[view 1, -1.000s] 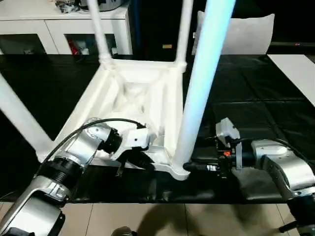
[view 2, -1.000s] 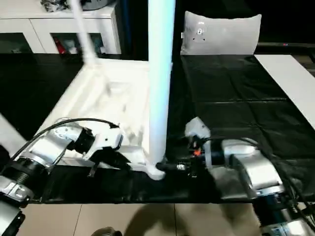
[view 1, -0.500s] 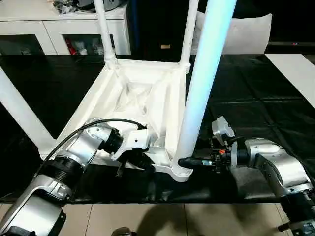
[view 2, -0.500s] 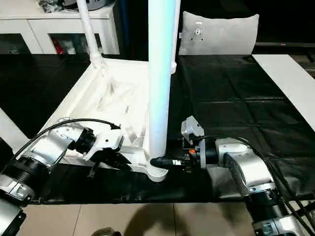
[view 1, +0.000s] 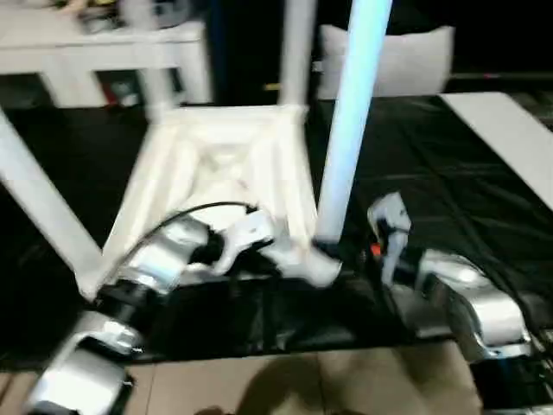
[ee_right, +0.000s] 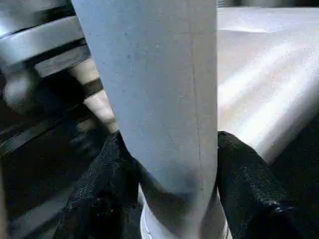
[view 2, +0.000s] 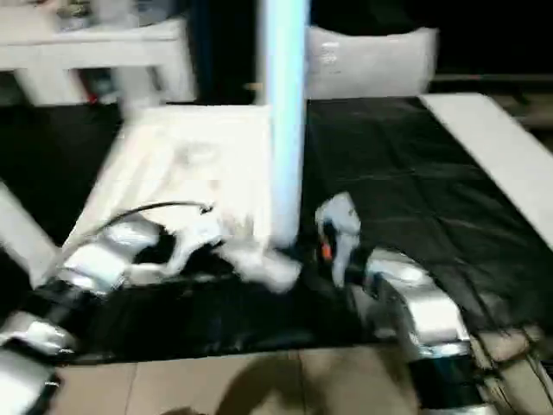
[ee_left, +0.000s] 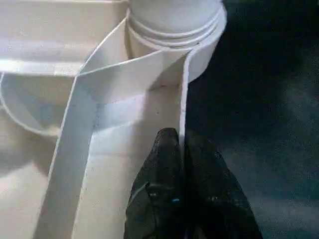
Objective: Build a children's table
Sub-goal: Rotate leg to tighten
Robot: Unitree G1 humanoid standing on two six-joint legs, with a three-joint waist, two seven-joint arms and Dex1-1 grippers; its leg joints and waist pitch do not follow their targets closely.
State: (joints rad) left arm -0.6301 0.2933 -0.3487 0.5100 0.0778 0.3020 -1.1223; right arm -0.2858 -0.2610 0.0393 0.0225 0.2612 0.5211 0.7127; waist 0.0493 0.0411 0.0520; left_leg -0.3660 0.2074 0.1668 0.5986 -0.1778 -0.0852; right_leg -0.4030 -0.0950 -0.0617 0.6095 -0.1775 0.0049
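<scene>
Since the earlier frames the right gripper [ee_right: 169, 164] has closed in around the near leg [view 1: 350, 130]; both black pads now clasp its base. Left gripper [ee_left: 182, 149] pinches the thin rim of the table [view 1: 225, 164] beside that corner socket. Table lies upside down at frame centre on the black sheet [view 1: 432, 173], legs pointing up, smooth white plastic, round and tapered. Cabinet [view 1: 104, 52] at upper left.

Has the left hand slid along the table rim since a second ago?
No. The left hand still pinches the rim beside the same corner socket.
</scene>
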